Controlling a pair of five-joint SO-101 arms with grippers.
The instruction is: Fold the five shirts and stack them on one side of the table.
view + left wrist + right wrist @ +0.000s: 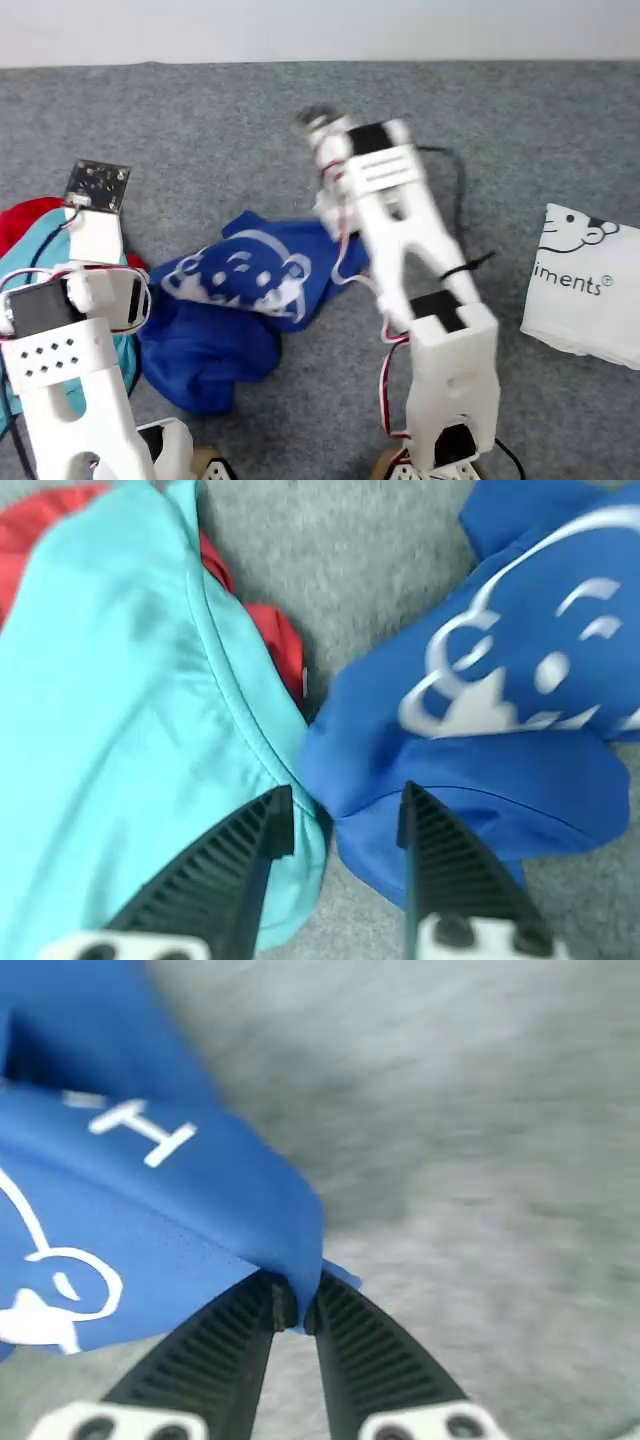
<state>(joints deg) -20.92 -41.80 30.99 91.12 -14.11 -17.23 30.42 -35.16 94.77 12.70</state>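
A crumpled blue shirt [235, 290] with a white bear print lies mid-table between two white robot arms, its long axis running roughly from one arm to the other. The right gripper [292, 1305] has its jaws clamped on a folded edge of the blue shirt at the end nearest it, and the fabric spreads away towards the left arm. The left gripper [340, 815] hovers with jaws apart over the opposite end, just where the blue cloth touches a teal shirt [130, 710]. The teal shirt lies on a red shirt [270, 640]. A folded white shirt [590, 285] sits well apart at the far right edge. The table [200, 120] has a grey, carpet-like surface, with bare room behind the shirts.
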